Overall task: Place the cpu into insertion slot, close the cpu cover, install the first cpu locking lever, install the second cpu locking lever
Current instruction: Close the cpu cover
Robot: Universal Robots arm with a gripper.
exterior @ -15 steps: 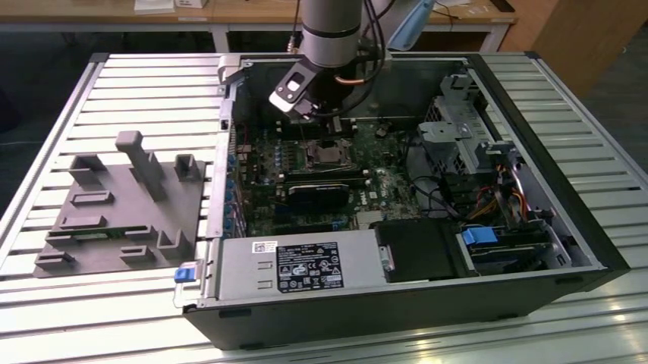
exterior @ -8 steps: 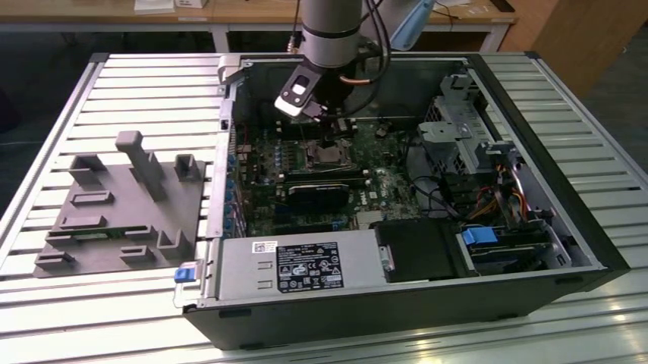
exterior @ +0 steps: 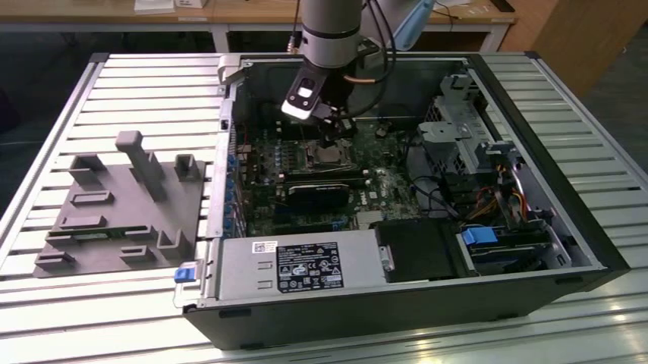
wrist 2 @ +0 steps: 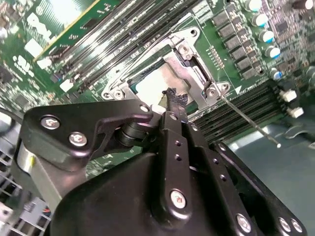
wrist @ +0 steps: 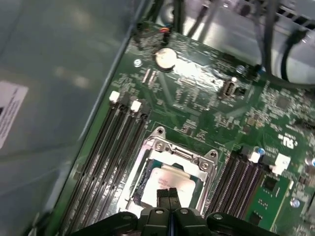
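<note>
The cpu [wrist: 166, 178] sits in the insertion slot [wrist: 139, 192], the cpu cover [wrist: 173, 153] around it, on the green board [wrist: 206, 98] inside the open computer case [exterior: 405, 303]. The gripper [wrist: 169, 192], fingers [wrist: 164, 193] pressed together and empty, is right at the cpu. The case lies on a slatted table [exterior: 132, 83], with a grey fixture [exterior: 111, 212] nearer the table's edge at the exterior view's left.

Black gripper [wrist: 168, 194] is covering one edge of the dull silver square cpu [wrist: 166, 178] in both wrist views. Grey robot arm [exterior: 331, 30] is running off the exterior view's upper edge.
</note>
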